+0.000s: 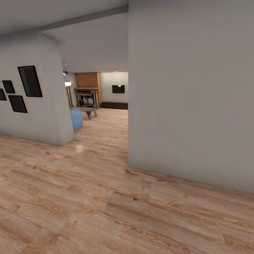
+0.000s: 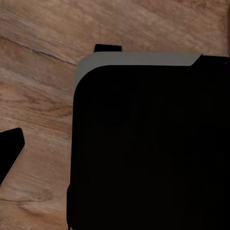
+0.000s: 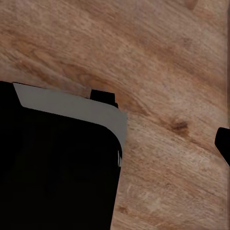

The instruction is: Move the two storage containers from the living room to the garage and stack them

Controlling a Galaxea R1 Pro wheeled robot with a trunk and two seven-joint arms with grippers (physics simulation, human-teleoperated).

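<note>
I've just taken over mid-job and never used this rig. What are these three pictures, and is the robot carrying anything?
The big picture is from the camera on the wheeled robot's head. It looks down a hallway with a light wood plank floor, past a plain grey wall corner, towards the living room with its brick-topped dark fireplace and a blue sofa end. Black picture frames hang on the left wall.

The two small pictures come from cameras near each arm's jaws, pointing down. Each shows the plank floor and a large black rounded body, apparently part of the robot. No orange-red bin shows, and I cannot tell whether the jaws are open or holding anything.
</note>
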